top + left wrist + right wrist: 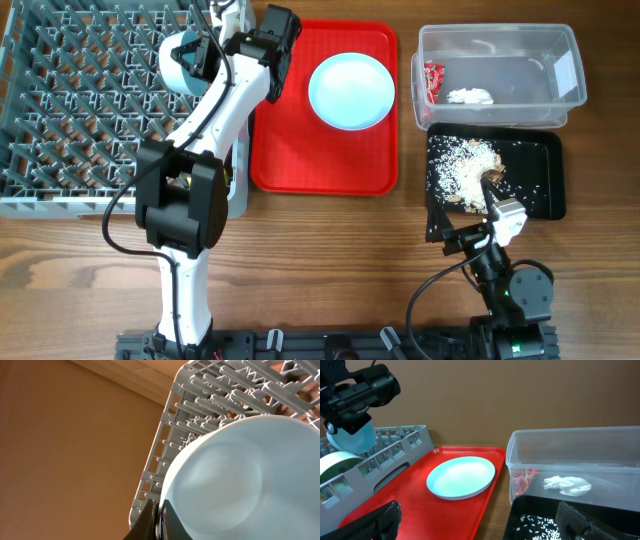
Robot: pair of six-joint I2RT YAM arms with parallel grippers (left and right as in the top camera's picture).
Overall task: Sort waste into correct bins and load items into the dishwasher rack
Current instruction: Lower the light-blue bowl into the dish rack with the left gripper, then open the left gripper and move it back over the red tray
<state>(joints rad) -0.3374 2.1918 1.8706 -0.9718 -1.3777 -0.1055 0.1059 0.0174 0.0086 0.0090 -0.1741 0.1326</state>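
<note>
My left gripper (160, 521) is shut on the rim of the pale blue bowl (235, 480) and holds it over the grey dishwasher rack (80, 100) near the rack's far right side (180, 62). The pale blue plate (350, 90) lies on the red serving tray (320, 160). The red wrapper (432, 80) and white tissue (470, 97) lie in the clear tub (560, 50). Rice grains and brown scraps (465, 165) lie in the black tray (545, 185). My right gripper (468, 208) is open and empty, high over the black tray's near edge.
In the right wrist view a pale greenish round dish (335, 465) stands in the rack's near side (385, 455). The left arm (215, 120) stretches over the rack's right edge. The red tray sits between the rack and the bins.
</note>
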